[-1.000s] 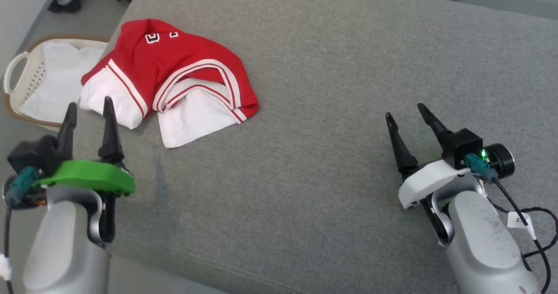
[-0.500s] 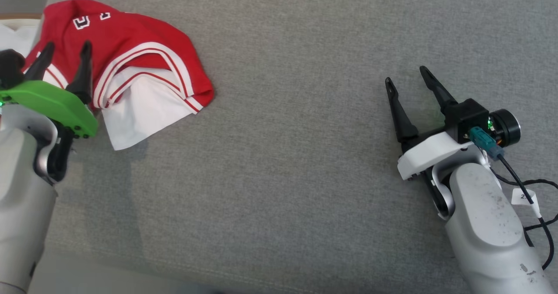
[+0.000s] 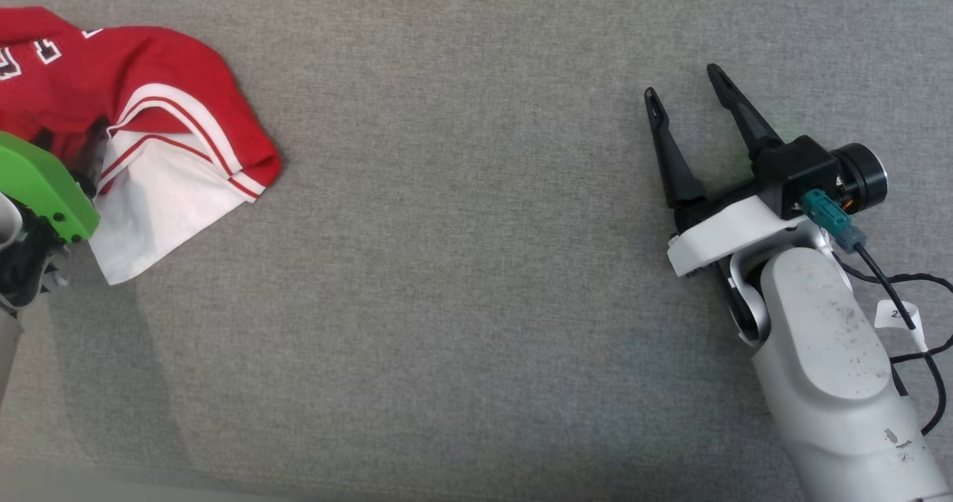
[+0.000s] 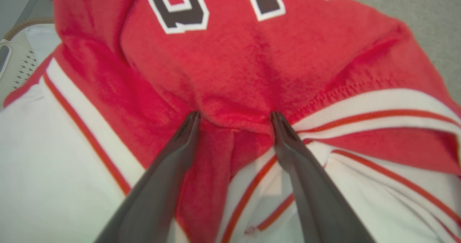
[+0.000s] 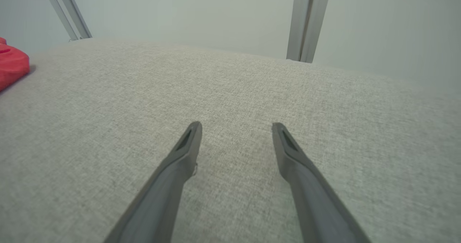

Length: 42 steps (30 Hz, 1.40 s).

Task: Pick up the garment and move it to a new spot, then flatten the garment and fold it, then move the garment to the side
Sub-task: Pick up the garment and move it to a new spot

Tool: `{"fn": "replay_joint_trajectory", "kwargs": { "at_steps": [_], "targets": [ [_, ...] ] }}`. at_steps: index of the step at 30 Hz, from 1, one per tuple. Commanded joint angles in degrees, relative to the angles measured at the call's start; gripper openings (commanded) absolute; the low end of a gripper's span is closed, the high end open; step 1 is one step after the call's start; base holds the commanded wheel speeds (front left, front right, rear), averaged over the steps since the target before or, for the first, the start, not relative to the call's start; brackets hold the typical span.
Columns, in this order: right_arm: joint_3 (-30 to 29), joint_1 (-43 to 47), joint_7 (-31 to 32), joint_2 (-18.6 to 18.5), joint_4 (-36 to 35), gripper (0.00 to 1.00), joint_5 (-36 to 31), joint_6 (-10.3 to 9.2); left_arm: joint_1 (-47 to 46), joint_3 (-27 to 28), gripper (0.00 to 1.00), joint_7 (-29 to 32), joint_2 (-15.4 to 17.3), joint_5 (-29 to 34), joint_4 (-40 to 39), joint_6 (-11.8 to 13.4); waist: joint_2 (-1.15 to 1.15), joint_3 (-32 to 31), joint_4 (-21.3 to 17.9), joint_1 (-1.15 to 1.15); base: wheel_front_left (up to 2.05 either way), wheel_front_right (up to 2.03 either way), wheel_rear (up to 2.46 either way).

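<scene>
Spread wide, my left gripper (image 4: 235, 117) angles down into the crumpled red-and-white jersey with striped trim (image 4: 252, 59), both fingertips (image 4: 191, 127) touching a red fold, a ridge of cloth between them, not yet pinched. That jersey lies toward the left edge of the grey woven cushion (image 3: 447, 278). My right gripper (image 3: 685, 83) hangs over bare cushion, forearm slanting up from the near right corner, fingers parted and empty, well apart from the jersey

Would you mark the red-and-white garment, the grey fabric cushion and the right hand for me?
red-and-white garment (image 4: 252, 70): left wrist view, red panel.
grey fabric cushion (image 3: 447, 301): head view, bare middle.
right hand (image 3: 683, 80): head view, between fingertips.
</scene>
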Motion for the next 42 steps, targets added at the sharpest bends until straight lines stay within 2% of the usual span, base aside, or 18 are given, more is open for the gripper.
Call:
{"fn": "replay_joint_trajectory", "kwargs": {
  "at_steps": [1, 2, 3, 4, 5, 6, 10, 13, 25, 33, 42],
  "targets": [
    [-0.4, 0.5, 0.0, -0.6, 0.9, 1.0, -0.2, -0.1, -0.3, -1.0, 1.0, 1.2, -0.2, -0.7, 1.0, 0.1, 0.0, 0.7, -0.8, 0.0, 0.0, 0.0, 0.0],
    [-0.5, 0.5, 0.0, -0.6, 0.9, 1.0, -0.3, -0.1, -0.3, -1.6, 0.96, 1.5, -0.3, -0.9, 1.4, 0.1, 0.0, 0.8, -0.9, 0.0, 0.0, 0.0, 0.0],
    [-0.6, 0.5, 0.0, -0.6, 0.9, 1.0, -0.3, -0.1, -0.4, -1.9, 0.87, 1.3, -0.4, -1.1, 1.5, 0.1, 0.0, 0.9, -0.9, 0.0, 0.0, 0.0, 0.0],
    [-0.7, 0.6, 0.0, -0.6, 0.9, 1.0, -0.4, -0.1, -0.5, -2.4, 0.46, 1.2, -0.6, -1.3, 1.7, 0.1, 0.0, 0.9, -1.0, 0.0, 0.0, 0.0, 0.0],
    [-0.8, 0.6, 0.0, -0.7, 0.9, 1.0, -0.5, -0.1, -0.6, -3.0, 0.19, 1.1, -0.6, -1.4, 1.8, 0.1, 0.0, 0.9, -1.0, 0.0, 0.0, 0.0, 0.0],
    [-1.0, 0.7, 0.0, -0.7, 0.9, 1.0, -0.6, -0.1, -0.7, -3.4, 0.0, 0.8, -0.7, -1.7, 1.9, 0.1, 0.0, 0.9, -1.0, 0.0, 0.0, 0.0, 0.0],
    [-1.5, 0.9, 0.0, -0.7, 1.1, 1.0, -0.4, -0.1, -1.5, -4.8, 0.0, -1.5, -0.5, -1.5, 2.0, 0.1, 0.0, 0.2, -0.9, 0.0, 0.0, 0.0, 0.0],
    [-1.7, 1.2, 0.0, -0.6, 1.2, 1.0, 0.0, -0.1, -3.4, -4.2, 0.0, -7.2, -0.5, -1.6, 1.7, 0.1, 0.0, -1.0, -0.8, 0.0, 0.0, 0.0, 0.0],
    [-1.5, 3.6, 0.0, -0.5, 1.5, 1.0, 3.3, -0.09, -7.4, -11.3, 0.0, -19.3, 1.0, 1.7, -4.8, 0.1, 0.0, -7.4, -2.3, 0.0, 0.0, 0.0, 0.0],
    [-0.6, 5.5, 0.0, -0.5, 1.7, 1.0, 5.8, -0.09, -8.9, -14.9, 0.0, -23.1, -3.2, 3.3, -8.9, 0.1, 0.0, -11.3, -6.6, 0.0, 0.0, 0.0, 0.0],
    [0.4, 7.1, 0.0, -0.4, 1.6, 1.0, 7.9, -0.09, -6.3, -19.3, 0.0, -24.1, -11.0, 4.2, -12.3, 0.1, 0.0, -13.8, -14.4, 0.0, 0.0, 0.0, 0.0]
  ]
}}
